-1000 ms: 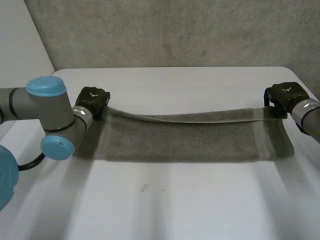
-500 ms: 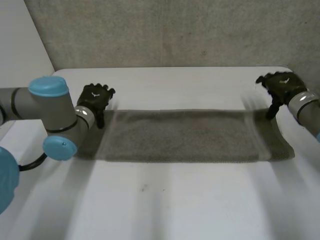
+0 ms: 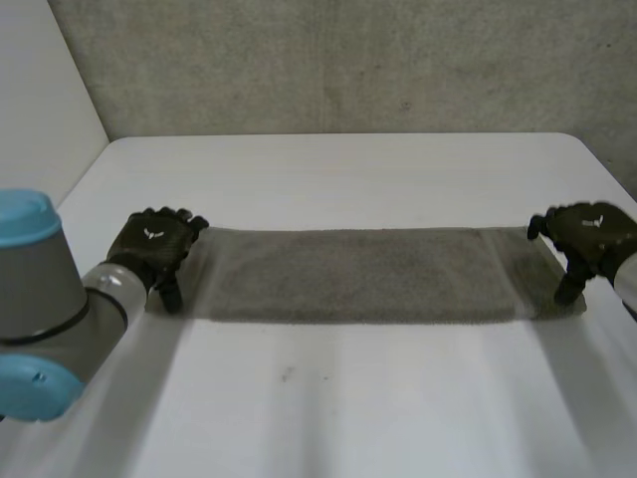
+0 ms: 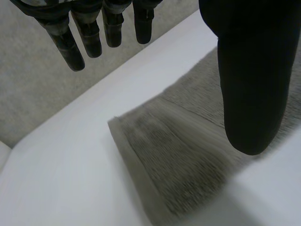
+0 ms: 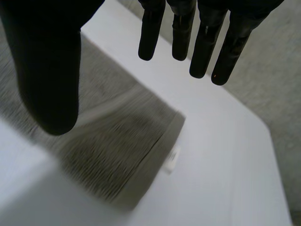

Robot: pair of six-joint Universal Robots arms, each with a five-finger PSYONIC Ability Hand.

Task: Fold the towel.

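Note:
A grey-brown towel [image 3: 358,274] lies flat on the white table as a long, narrow strip running from left to right. My left hand [image 3: 151,247] hovers over its left end with straight fingers, holding nothing. In the left wrist view the towel's short end [image 4: 174,155] lies under the thumb [image 4: 249,84], apart from it. My right hand [image 3: 589,237] hangs over the right end, fingers straight and empty. In the right wrist view the towel's corner [image 5: 117,136] with a small white label [image 5: 172,159] lies below the fingers [image 5: 204,42].
The white table [image 3: 348,398] has bare room in front of and behind the towel. A grey wall [image 3: 348,60] rises behind the far edge. The table's right edge runs close to my right hand.
Both hands let go of the towel's far edge and opened, then drew back toward the near side at its two ends. The lifted edge dropped and the towel now lies flat.

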